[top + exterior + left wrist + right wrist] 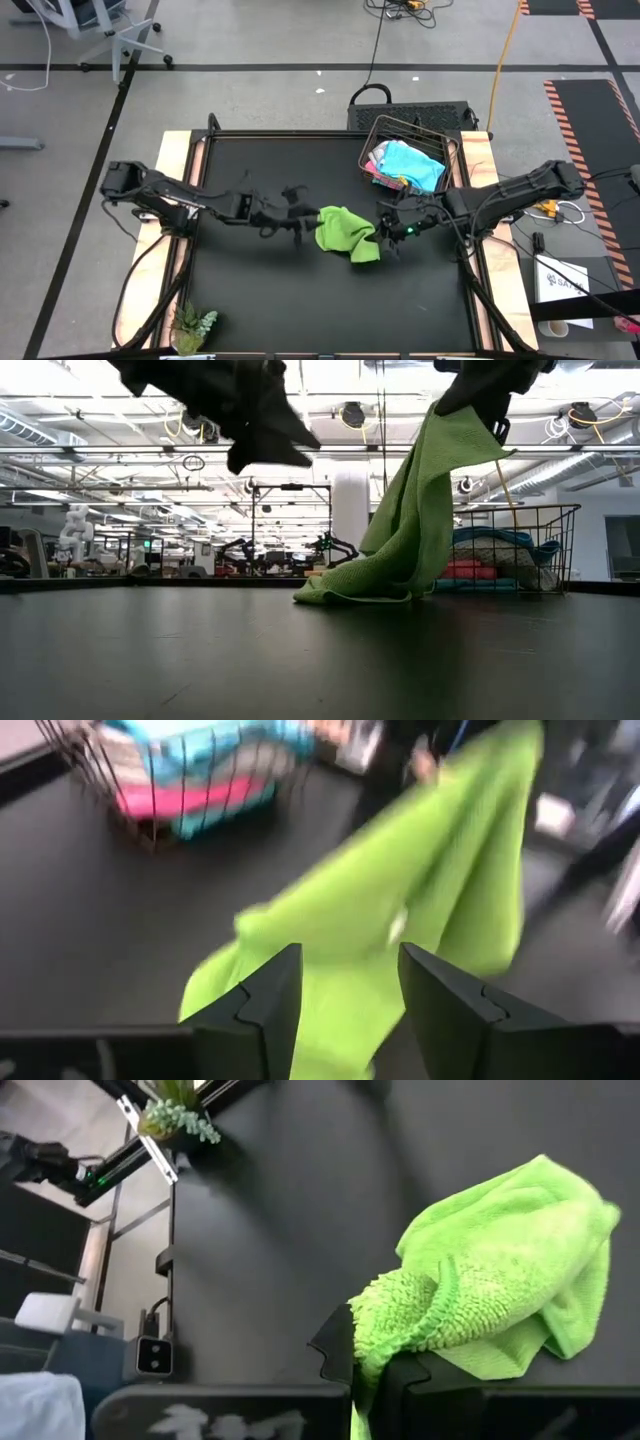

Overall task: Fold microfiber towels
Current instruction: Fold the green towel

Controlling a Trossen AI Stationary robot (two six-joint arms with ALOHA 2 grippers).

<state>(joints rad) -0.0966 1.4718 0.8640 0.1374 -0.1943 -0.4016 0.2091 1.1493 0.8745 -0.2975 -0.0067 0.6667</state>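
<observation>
Lime green towel hangs unfolded from the clamped right gripper, left gripper spread empty beside it, other towels waiting in the wire basket.

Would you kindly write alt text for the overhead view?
A crumpled lime green microfiber towel hangs over mid-table, the right gripper shut on its edge and the open left gripper just beside it. A wire basket of folded towels sits at the far right.
</observation>
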